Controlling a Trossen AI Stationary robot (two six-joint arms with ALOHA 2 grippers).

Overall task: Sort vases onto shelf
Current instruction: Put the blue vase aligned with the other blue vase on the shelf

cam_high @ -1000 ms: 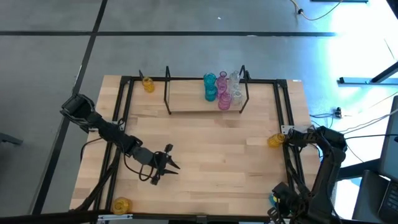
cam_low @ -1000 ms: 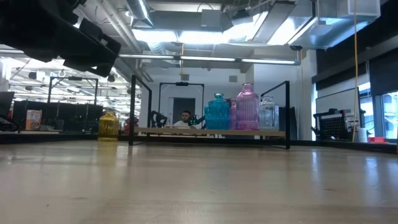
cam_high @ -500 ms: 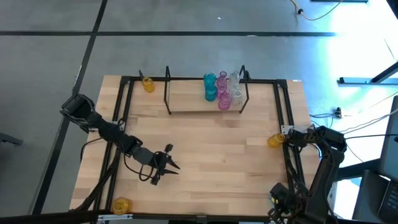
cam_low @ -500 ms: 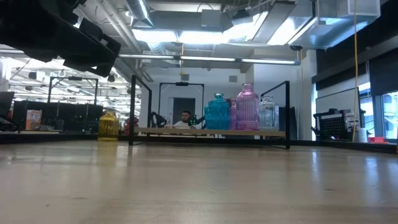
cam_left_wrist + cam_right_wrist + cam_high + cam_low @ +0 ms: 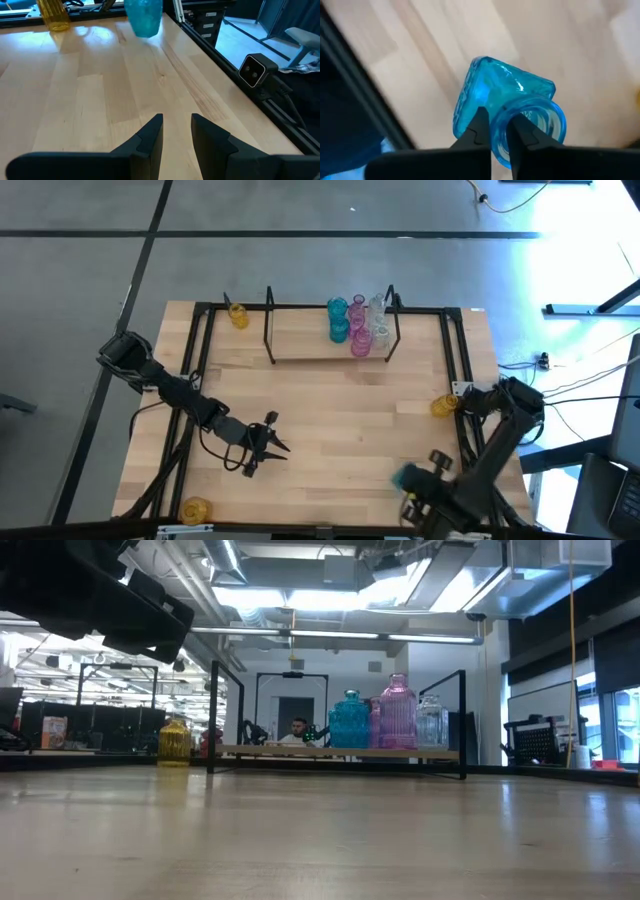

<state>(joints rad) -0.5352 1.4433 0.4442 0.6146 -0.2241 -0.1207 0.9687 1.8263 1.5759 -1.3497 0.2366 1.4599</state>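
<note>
My right gripper [image 5: 499,134] is shut on a teal vase [image 5: 408,476] over the table's near right part; the left wrist view shows this vase [image 5: 144,17] too. My left gripper [image 5: 268,442] waits open over the left middle of the table, nothing between its fingers [image 5: 176,131]. The shelf [image 5: 330,350] stands at the far middle and bears teal [image 5: 350,720], pink [image 5: 397,712] and clear [image 5: 432,722] vases on its right half. Yellow vases stand on the tabletop at the far left [image 5: 237,316], the right edge [image 5: 443,407] and the near left corner [image 5: 195,508]. My right gripper holds the teal vase by the rim of its mouth [image 5: 501,131], one finger [image 5: 522,134] inside the mouth and the other [image 5: 479,126] outside the neck. The fingers come from above, pointing steeply down. The vase hangs tilted below them, clear of the tabletop.
Black rails [image 5: 462,370] frame the tabletop on its left, right and far sides. The shelf's black wire uprights [image 5: 270,325] rise at both its ends. Bare wood [image 5: 340,430] lies between the two grippers. A camera block [image 5: 256,70] sits on the near rail.
My right gripper has swung from the near right corner, by the rail, toward the table's left and a little toward its far edge, rolling as it went. The teal vase went with it and now hangs over the tabletop.
</note>
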